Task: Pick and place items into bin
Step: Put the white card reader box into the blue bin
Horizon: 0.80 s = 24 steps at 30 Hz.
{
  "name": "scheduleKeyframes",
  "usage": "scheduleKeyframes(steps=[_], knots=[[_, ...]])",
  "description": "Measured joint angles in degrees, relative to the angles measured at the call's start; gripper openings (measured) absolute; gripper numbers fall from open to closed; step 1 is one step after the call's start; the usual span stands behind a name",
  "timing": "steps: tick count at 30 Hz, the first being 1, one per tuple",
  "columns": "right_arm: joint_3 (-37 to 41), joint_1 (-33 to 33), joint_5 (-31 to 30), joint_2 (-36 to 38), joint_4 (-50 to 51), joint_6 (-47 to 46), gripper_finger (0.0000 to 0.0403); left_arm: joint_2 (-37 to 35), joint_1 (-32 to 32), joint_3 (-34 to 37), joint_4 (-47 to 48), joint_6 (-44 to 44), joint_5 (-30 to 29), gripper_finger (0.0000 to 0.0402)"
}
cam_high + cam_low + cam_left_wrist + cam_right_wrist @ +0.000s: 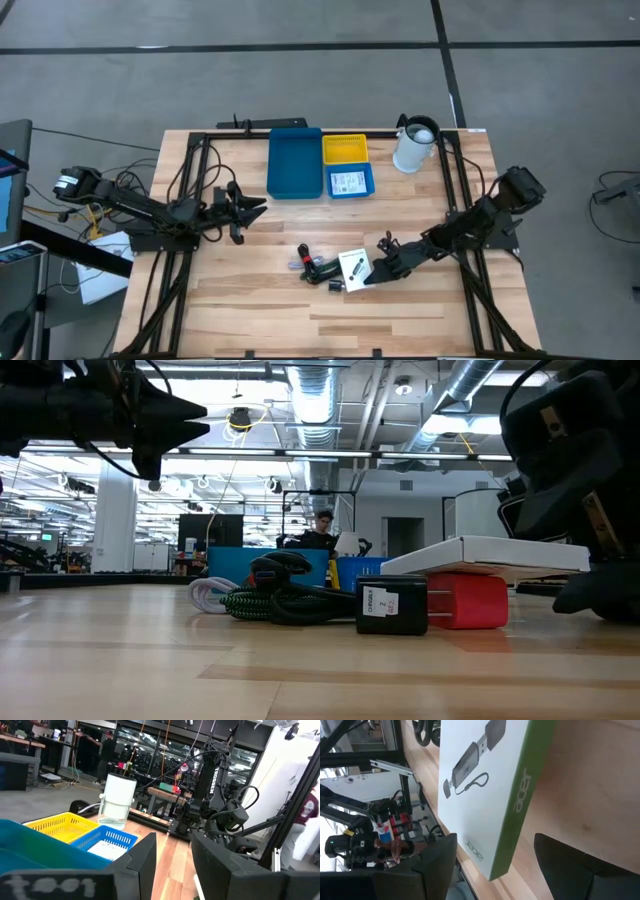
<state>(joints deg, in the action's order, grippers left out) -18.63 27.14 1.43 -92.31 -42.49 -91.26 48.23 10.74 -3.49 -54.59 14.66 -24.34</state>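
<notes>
A white box-like card [355, 267] printed with a black part lies mid-table, one side propped on a black-and-red piece [430, 603]. Coiled cables [314, 263] lie beside it. A second white card [349, 183] lies in the small blue bin. My right gripper [378, 272] is open at the card's right corner; in the right wrist view its fingers stand on either side of the green-edged corner [506, 855] without touching. My left gripper [250, 212] hovers open over the table's left part, short of the big blue bin [295, 163].
At the far edge stand the big blue bin, a yellow bin [345, 150], the small blue bin [366, 180] and a white jug [415, 145]. Bare wood lies along the near edge. A person [322, 530] sits in the room beyond.
</notes>
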Motion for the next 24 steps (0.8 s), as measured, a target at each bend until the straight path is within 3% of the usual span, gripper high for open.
scheduleKeyframes(steps=[14, 24], knots=[[0.0, -0.7, 0.1, 0.0, 0.0, 1.5, 0.0253, 0.0, 0.0, 0.0, 0.3, 0.6, 0.0, 0.0112], [0.0, -0.7, 0.2, 0.0, 0.0, 2.2, 0.0167, 0.0, 0.0, 0.0, 0.3, 0.7, 0.0, 0.0112]])
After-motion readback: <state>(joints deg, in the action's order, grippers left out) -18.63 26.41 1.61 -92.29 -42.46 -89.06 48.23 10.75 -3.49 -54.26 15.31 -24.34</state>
